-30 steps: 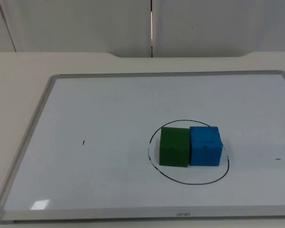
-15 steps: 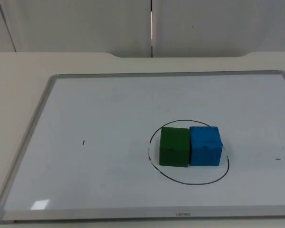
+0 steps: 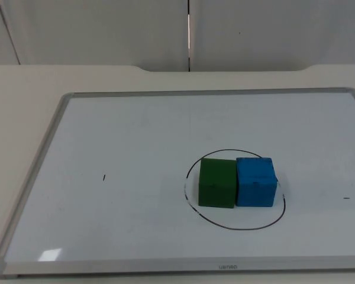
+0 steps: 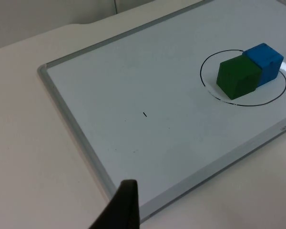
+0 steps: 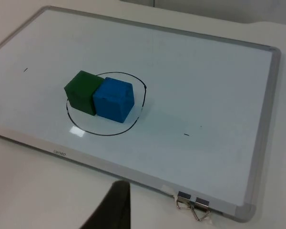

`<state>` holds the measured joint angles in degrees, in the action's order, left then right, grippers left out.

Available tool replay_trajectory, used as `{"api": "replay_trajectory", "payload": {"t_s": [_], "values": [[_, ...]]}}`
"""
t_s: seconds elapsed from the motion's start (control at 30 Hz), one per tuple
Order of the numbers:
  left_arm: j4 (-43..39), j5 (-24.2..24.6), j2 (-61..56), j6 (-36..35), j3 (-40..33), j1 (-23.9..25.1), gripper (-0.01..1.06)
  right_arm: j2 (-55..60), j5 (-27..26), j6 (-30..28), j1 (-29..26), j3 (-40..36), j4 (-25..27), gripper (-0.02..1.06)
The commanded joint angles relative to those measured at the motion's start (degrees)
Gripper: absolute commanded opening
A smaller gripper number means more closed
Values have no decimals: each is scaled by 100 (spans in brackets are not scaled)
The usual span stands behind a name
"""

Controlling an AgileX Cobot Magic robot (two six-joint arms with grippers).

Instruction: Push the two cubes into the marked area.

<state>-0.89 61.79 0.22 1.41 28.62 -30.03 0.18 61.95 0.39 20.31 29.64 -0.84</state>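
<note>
A green cube (image 3: 217,183) and a blue cube (image 3: 256,181) stand side by side, touching, inside a hand-drawn black circle (image 3: 234,227) on the whiteboard (image 3: 136,130). The green one is on the left. The left wrist view has the green cube (image 4: 237,77) in front of the blue cube (image 4: 266,61). My left gripper (image 4: 121,210) waits over the bare table, off the board's front left corner and far from the cubes. My right gripper (image 5: 115,207) waits off the board's front edge, well away from the blue cube (image 5: 113,100) and the green cube (image 5: 82,90).
The whiteboard has a raised grey frame (image 3: 32,177) all round. Two binder clips (image 5: 193,206) sit on its front right edge. Small pen marks (image 3: 104,177) dot the board. Beige table top (image 3: 23,77) surrounds it, ending at the grey partition wall (image 3: 106,29).
</note>
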Motion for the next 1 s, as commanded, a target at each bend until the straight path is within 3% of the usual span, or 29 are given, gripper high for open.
{"api": "replay_trajectory", "payload": {"t_s": [0.0,0.27,0.37,0.97], "values": [[-17,-14,-22,-47,-22,16,105,-18,-13,3,-95,-14,14,101],[-17,-14,-22,-47,-22,16,105,-18,-13,3,-1252,-14,5,101],[-17,-14,-22,-47,-22,16,105,-18,-13,3,-1457,-14,-9,101],[-17,-14,-22,-47,-22,16,105,-18,-13,3,-1447,-14,-9,101]]}}
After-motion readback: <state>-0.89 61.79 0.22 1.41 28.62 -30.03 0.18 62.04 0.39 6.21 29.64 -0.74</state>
